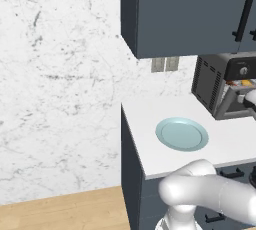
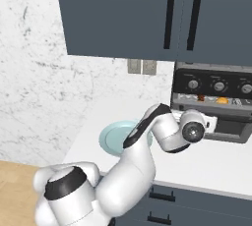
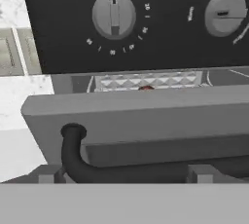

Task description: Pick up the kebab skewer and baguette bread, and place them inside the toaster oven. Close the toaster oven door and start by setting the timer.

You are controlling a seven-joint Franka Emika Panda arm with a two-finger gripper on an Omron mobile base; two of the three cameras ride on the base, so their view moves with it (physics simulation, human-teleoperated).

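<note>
The toaster oven (image 2: 211, 103) stands on the counter under the wall cabinets. On its wire rack lie the kebab skewer (image 2: 201, 97) and the golden baguette bread (image 2: 222, 100). The toaster oven door (image 3: 146, 113) is tilted partly open, and a bit of red skewer (image 3: 146, 88) peeks over its top edge. My gripper (image 3: 125, 174) is open right at the door's black bar handle (image 3: 80, 157), the fingertips spaced along the bar's length. Knobs (image 3: 114, 15) sit on the black control strip; the one ringed with minute marks is the timer.
An empty pale blue plate (image 1: 181, 134) lies on the white counter left of the oven. Dark wall cabinets (image 2: 167, 14) hang close above the oven. My arm's elbow (image 2: 162, 131) reaches over the counter's front edge, partly over the plate.
</note>
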